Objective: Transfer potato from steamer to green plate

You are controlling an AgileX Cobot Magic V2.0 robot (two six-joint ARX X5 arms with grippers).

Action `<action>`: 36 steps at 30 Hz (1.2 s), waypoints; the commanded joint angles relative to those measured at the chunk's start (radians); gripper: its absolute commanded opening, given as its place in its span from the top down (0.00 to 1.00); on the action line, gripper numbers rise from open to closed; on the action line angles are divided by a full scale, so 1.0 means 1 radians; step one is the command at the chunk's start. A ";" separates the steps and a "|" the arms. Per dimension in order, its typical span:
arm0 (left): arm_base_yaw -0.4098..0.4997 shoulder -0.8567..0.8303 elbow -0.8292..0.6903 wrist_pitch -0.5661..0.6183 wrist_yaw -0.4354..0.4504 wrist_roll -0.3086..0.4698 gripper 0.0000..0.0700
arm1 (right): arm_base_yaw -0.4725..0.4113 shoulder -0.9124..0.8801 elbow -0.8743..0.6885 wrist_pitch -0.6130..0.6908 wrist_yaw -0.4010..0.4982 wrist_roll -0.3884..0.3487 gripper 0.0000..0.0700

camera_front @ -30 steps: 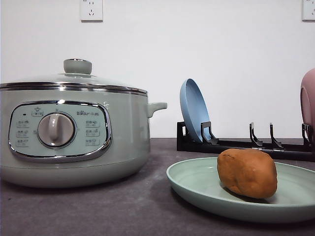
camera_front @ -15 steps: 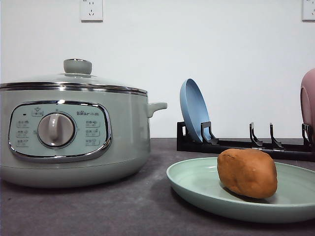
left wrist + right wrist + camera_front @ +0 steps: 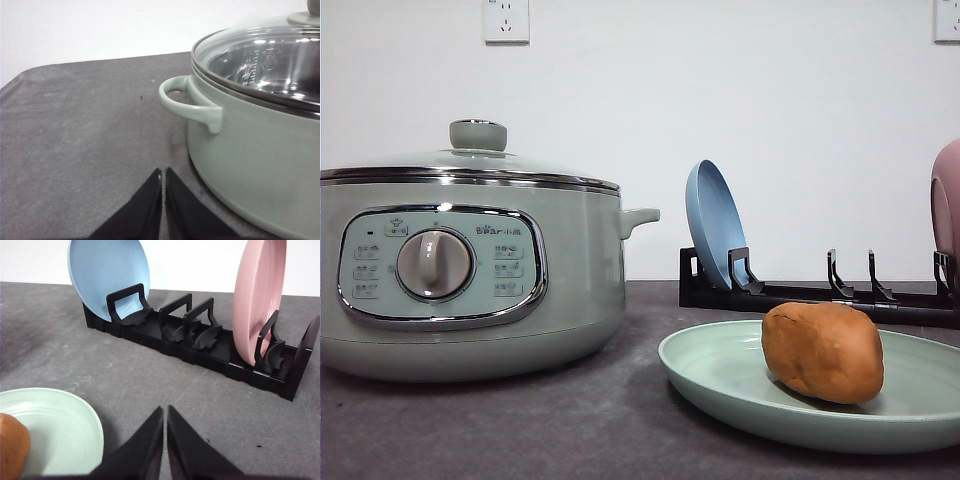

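Note:
The orange-brown potato (image 3: 823, 351) lies on the pale green plate (image 3: 720, 375) at the front right of the table; an edge of the potato (image 3: 12, 450) and the green plate (image 3: 55, 425) also show in the right wrist view. The sage-green steamer (image 3: 470, 270) stands at the left with its glass lid on. My left gripper (image 3: 163, 172) is shut and empty, low over the table beside the steamer's handle (image 3: 190, 102). My right gripper (image 3: 165, 410) is shut and empty, just beside the plate's rim.
A black dish rack (image 3: 200, 347) stands along the back right, holding a blue plate (image 3: 107, 277) and a pink plate (image 3: 257, 295) upright. Bare dark table lies between rack and green plate, and to the outer side of the steamer (image 3: 260, 130).

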 commanded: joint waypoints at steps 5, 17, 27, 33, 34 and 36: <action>0.002 -0.001 -0.021 -0.009 -0.001 0.000 1.00 | -0.001 -0.003 -0.005 0.006 0.000 0.025 1.00; 0.002 -0.001 -0.021 -0.009 -0.001 0.000 1.00 | -0.001 -0.003 -0.005 0.006 0.000 0.025 1.00; 0.002 -0.001 -0.021 -0.009 -0.001 0.000 1.00 | -0.001 -0.003 -0.005 0.006 0.000 0.025 1.00; 0.002 -0.001 -0.021 -0.009 -0.001 0.000 1.00 | -0.001 -0.003 -0.005 0.006 0.000 0.025 1.00; 0.002 -0.001 -0.021 -0.009 -0.001 0.000 1.00 | -0.001 -0.003 -0.005 0.006 0.000 0.025 1.00; 0.002 -0.001 -0.021 -0.009 -0.001 0.000 1.00 | -0.001 -0.003 -0.005 0.006 0.000 0.025 1.00</action>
